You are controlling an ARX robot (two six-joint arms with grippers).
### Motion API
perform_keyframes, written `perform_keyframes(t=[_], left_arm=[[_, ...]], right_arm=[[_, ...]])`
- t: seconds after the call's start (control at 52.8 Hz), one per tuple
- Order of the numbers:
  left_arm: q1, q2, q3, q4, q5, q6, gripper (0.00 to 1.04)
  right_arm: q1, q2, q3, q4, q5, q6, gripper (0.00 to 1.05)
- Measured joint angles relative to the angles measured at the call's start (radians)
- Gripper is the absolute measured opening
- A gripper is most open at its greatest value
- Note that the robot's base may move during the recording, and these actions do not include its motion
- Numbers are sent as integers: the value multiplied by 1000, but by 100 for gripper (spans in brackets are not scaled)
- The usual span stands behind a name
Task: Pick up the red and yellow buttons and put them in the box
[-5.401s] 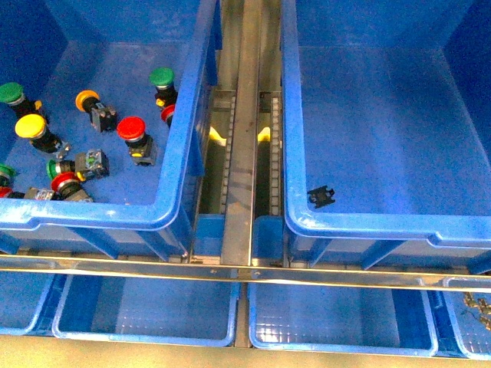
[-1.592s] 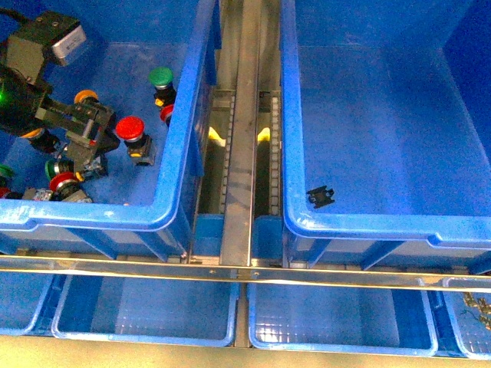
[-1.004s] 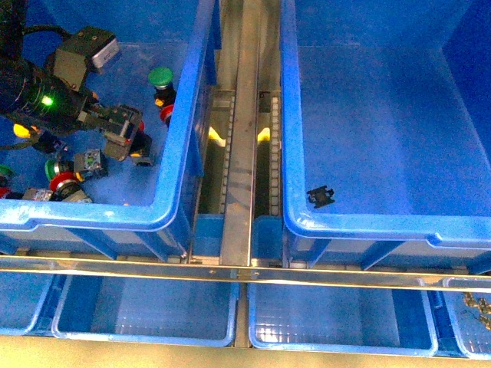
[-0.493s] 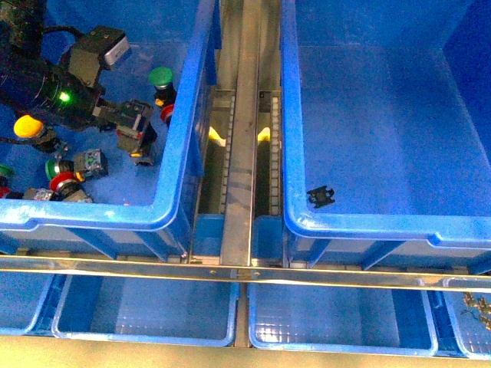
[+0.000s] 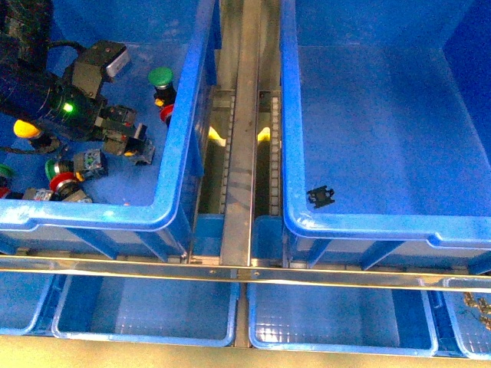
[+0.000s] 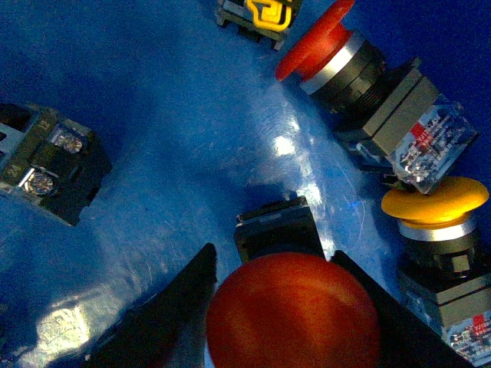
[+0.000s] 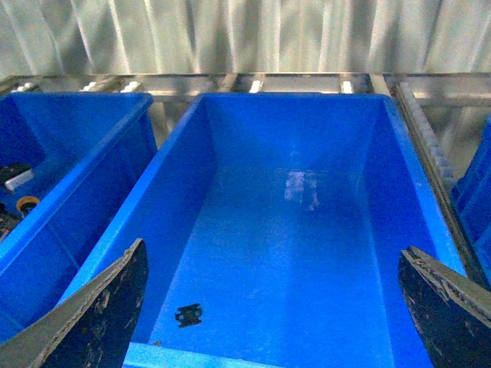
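Note:
In the left wrist view the red button's round cap (image 6: 295,314) fills the gap between my left gripper's (image 6: 272,259) black fingers (image 6: 169,322), which are shut on it, its black body just beyond. In the front view that gripper (image 5: 126,134) is low inside the left crate (image 5: 176,153) and hides the button. A yellow button (image 5: 27,129) lies further left, partly under the arm. The box (image 5: 383,226) is the big blue crate on the right. My right gripper (image 7: 272,307) hangs open above the box (image 7: 176,199), out of the front view.
Other buttons lie around: green-capped (image 5: 160,77), red-capped by the crate wall (image 5: 167,115), another red (image 6: 318,38) and an orange-yellow one (image 6: 433,199) close to the fingers. A small black part (image 5: 321,196) lies in the box. Shallow blue trays (image 5: 146,314) sit below.
My left arm came in from the left, reached the red button in the left crate and shut on it. In the last half second the gripper shifted slightly left.

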Motion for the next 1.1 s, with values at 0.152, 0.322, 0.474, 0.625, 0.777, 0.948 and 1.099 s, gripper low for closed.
perform_keyframes(t=[0.152,0.322,0.474,0.625,0.777,0.948,1.099], left_arm=[[10,0,0,0,0,-3,33],[21,-1,-2,16,1,-22,33],[43,-51,-43,42,27,-94,33],[114,-264,-177,71,86,-263,33],[179,-402,-278,64,154,-404,33],[257,-532,-388,33,267,-686,33],[251,-618,-434,40,359,-891,33]], right_arm=[[0,0,0,0,0,0,98],[0,0,0,0,0,0,98],[0,0,0,0,0,0,98],[0,0,0,0,0,0,98],[0,0,0,0,0,0,98],[0,0,0,0,0,0,98],[0,0,0,0,0,0,98]])
